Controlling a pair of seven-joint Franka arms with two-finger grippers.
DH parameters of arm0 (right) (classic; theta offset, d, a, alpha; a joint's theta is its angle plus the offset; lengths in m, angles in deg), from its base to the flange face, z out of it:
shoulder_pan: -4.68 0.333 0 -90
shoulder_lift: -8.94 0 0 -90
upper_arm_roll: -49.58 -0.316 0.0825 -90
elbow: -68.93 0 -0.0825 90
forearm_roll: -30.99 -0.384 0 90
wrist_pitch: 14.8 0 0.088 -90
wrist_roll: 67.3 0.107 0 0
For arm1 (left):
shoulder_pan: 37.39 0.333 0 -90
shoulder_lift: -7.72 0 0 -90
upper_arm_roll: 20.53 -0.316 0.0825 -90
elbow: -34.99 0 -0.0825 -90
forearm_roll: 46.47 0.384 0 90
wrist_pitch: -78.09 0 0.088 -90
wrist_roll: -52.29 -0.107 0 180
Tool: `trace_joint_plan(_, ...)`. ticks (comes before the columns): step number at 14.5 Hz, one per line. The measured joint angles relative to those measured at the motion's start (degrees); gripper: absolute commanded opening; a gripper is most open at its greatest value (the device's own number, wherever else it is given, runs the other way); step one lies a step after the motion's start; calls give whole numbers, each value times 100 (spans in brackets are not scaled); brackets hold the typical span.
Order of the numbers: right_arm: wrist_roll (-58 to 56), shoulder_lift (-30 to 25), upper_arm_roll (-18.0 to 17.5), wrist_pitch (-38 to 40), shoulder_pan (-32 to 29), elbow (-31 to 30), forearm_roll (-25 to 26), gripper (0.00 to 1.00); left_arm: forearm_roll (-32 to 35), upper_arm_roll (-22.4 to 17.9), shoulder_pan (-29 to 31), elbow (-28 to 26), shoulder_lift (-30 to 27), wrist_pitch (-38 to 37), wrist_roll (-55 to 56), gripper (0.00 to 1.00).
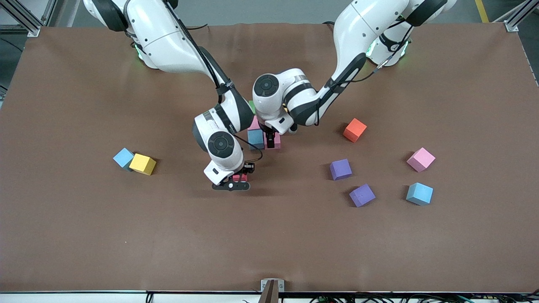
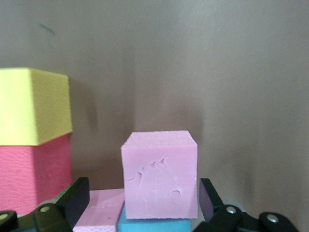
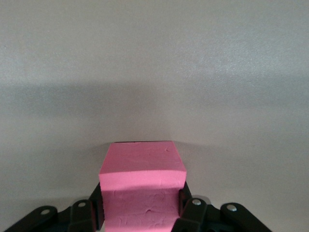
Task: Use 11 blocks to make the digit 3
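My left gripper point(image 2: 140, 205) has its jaws spread wide, one finger on each side of a pink block point(image 2: 160, 175) with a gap on both sides, so it is not pinching it. That pink block has small dents on its face and lies beside a light blue block point(image 2: 153, 225). Just beside it stand a yellow block point(image 2: 33, 106) next to a red block point(image 2: 34, 171).

My right gripper point(image 3: 140, 212) is pinching another red block point(image 3: 142, 186) tight between its fingers, low over bare table nearer the front camera than the group of blocks.

The flat group of blocks sits in the middle of the table. Both arms bend down from their bases and their wrists come close together there, so room is tight.

Toward the left arm's end lie two purple blocks point(image 1: 340, 169) point(image 1: 362, 195), one pink point(image 1: 420, 159), one light blue point(image 1: 419, 193) and an orange cube point(image 1: 354, 129), all well apart. Toward the right arm's end, a blue block point(image 1: 123, 158) touches a yellow one point(image 1: 142, 164). The table's point(image 1: 269, 244) edges are well away, with lots of open room nearer the front camera.
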Motion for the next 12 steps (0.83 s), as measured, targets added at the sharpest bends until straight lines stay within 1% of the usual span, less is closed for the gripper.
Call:
trace_joint_plan(4, -1, 1, 36, 3, -50, 9, 0, 37, 17, -3, 45, 1, -333, -449, -99, 100)
trace_joint_plan(6, -1, 1, 38, 3, -82, 19, 0, 37, 26, -13, 148, 8, -540, -689, -337, 100)
trace_joint_plan(8, -1, 2, 38, 3, -90, 22, 0, 37, 31, -27, 395, 16, -799, -873, -752, 100)
trace_joint_plan(10, 11, 5, 31, 4, -81, 23, -2, 37, 32, -37, 789, 17, -1035, -1003, -1381, 100)
trace_joint_plan(12, 162, 10, 4, 21, -48, 44, -3, 37, 34, -45, 1236, 17, -1154, -1103, -2168, 100)
